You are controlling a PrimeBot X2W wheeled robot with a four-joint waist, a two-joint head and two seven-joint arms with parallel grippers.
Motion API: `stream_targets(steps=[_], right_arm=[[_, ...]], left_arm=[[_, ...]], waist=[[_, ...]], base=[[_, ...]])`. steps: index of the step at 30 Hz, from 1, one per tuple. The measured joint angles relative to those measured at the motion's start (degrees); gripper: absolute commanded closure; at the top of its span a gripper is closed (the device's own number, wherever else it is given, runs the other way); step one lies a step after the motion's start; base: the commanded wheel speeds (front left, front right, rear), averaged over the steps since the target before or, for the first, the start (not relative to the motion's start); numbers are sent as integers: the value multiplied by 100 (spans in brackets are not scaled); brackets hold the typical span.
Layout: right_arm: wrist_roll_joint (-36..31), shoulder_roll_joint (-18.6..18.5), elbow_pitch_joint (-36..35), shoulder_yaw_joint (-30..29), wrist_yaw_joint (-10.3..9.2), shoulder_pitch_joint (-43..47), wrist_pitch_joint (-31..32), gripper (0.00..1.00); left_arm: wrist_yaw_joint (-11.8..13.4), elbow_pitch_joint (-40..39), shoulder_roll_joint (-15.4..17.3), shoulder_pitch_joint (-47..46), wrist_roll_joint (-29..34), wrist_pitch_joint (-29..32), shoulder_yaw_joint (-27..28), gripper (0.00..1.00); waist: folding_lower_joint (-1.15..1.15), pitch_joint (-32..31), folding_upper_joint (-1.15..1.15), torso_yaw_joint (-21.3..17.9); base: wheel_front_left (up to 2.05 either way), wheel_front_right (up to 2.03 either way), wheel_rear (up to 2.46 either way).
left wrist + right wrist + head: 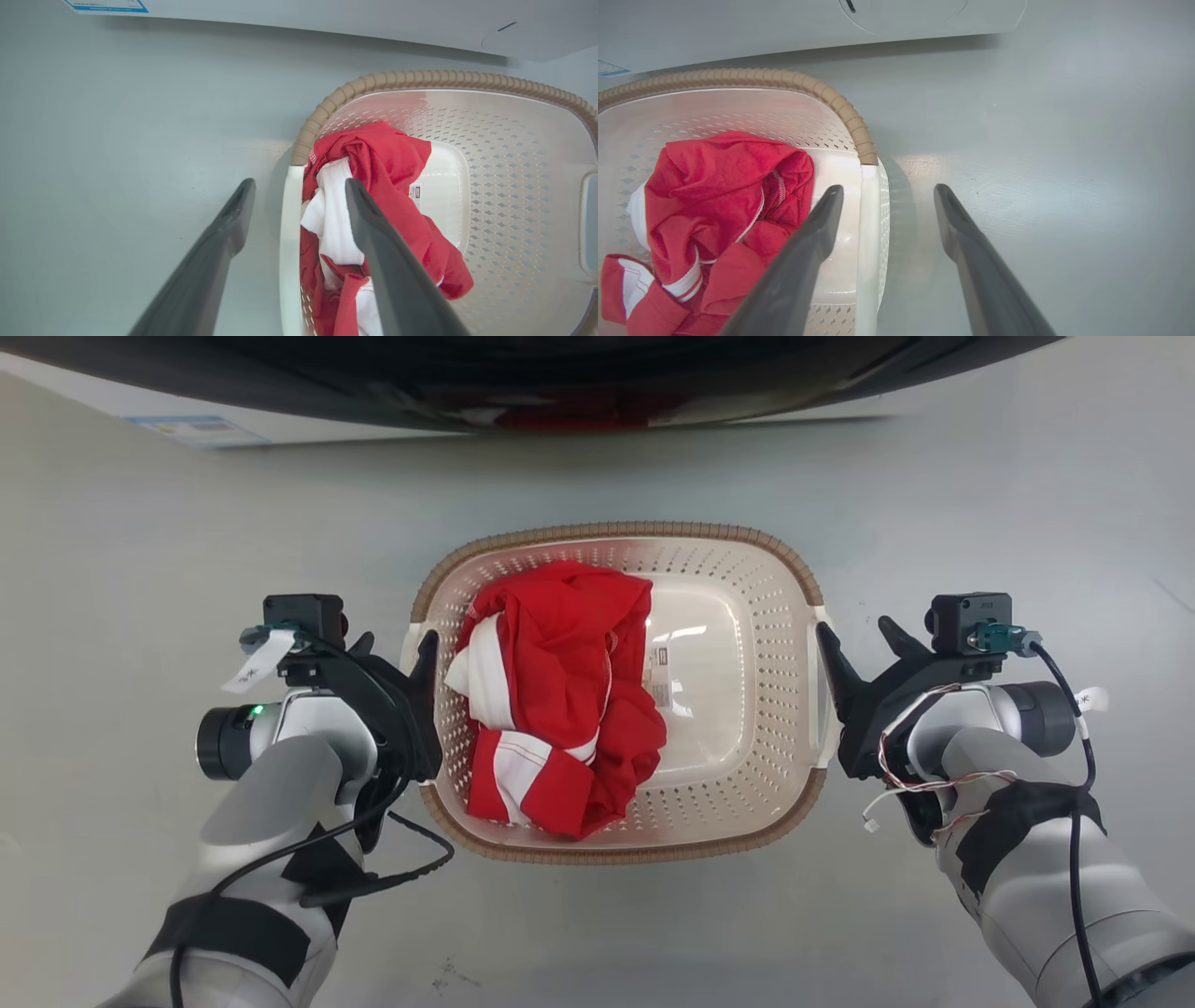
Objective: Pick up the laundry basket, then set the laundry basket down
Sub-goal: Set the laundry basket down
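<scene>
A: Where is the laundry basket [607,529] to be found?

B: It is seen resting on the grey floor [140,541], at the centre of the head view. A red-and-white garment [560,709] is heaped in its 9 o'clock half. Its long axis is laid from 9 to 3 o'clock, with a white handle at each short end.

A: How are the grippers placed against it?

B: The left gripper [397,644] is set at the 9 o'clock handle [409,653] and the right gripper [854,630] at the 3 o'clock handle [818,733]. Neither arm can be called nearer. In each wrist view the handle bar is seen running between the two dark fingers, one finger over the basket's inside and the other outside, over the floor.

A: Has anything been gripped?

B: No. Both pairs of jaws are held apart, and a gap is visible beside each bar. Whether the fingers are low enough to catch the bars cannot be told.

A: On what does the coming move turn?

B: Probably on the jaws being closed along the 9-to-3 line, across bars that run from 12 to 6. An even lift from both ends would then be called for, since the load is judged heavier toward 9 o'clock.
</scene>
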Motion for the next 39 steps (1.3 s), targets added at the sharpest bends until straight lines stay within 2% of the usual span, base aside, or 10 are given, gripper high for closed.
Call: stream_targets(steps=[10,21,30,35,39], right_arm=[[-87,4,-9,131,48,313,-322,0],[-110,-46,-148,76,40,759,-468,0],[-91,-98,-634,-240,-264,1287,-477,0],[-90,-267,-1094,-474,-483,1766,-477,0],[-121,-411,-1707,-655,-693,2226,-478,0]], left_arm=[[-7,11,76,276,-18,-509,70,0],[-9,-133,213,723,256,-891,-134,0],[18,-508,258,1247,398,-937,-207,0],[180,-1007,304,1628,408,-937,-73,0],[411,-1664,450,2021,581,-937,34,0]], waist=[[-1,-613,0,-27],[-1,-1454,0,-75],[-1,-2156,-1,-110],[-1,-2546,-1,-119],[-2,-2908,-1,-110]], base=[[0,0,0],[0,0,0],[0,0,0],[0,0,0],[0,0,0]])
